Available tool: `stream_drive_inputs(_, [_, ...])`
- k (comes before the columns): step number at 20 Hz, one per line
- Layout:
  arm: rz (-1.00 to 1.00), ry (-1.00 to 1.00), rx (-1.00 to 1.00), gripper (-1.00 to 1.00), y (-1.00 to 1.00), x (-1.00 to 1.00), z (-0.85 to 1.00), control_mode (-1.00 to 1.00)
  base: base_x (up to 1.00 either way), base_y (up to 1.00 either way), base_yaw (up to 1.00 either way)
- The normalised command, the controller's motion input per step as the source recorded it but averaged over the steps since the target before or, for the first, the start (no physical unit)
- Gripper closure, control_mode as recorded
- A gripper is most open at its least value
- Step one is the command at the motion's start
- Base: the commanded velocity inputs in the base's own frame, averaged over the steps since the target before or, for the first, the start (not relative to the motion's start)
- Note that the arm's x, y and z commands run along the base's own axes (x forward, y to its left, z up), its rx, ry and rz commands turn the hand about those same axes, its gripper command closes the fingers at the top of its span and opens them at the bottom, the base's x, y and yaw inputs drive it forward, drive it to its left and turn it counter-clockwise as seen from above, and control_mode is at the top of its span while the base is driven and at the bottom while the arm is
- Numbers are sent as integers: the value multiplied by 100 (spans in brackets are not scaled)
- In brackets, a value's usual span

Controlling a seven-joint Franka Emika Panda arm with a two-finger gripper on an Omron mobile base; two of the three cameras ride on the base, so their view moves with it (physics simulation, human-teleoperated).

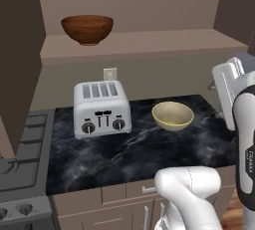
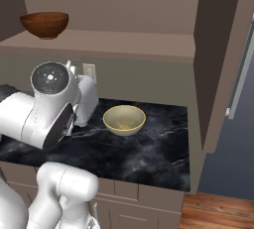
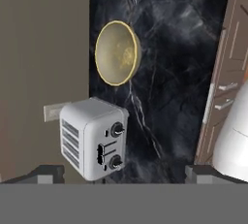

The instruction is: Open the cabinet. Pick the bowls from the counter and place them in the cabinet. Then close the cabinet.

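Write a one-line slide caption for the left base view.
Cabinet open, brown bowl already on its shelf; cream bowl waits on the counter beside the toaster.

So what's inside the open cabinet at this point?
The reddish-brown bowl sits on the cabinet shelf, toward its left end. The rest of the visible shelf is bare. The cream bowl is on the counter.

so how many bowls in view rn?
2. Reddish-brown wooden bowl sits on the open cabinet's shelf; cream-yellow bowl is on the counter, right of the toaster. No others visible.
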Motion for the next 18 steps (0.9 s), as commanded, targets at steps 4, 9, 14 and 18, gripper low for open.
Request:
stream_drive_inputs(4, [10,4,0,-100,-6,0,-46,-100,0,0,0])
stream_drive_inputs(9, [13,3,0,-100,-1,1,-39,-100,0,0,0])
stream_drive_inputs(14, [13,3,0,-100,-3,7,-36,-100,0,0,0])
stream_drive_inputs(18, [6,0,0,-100,-7,26,-42,-100,0,0,0])
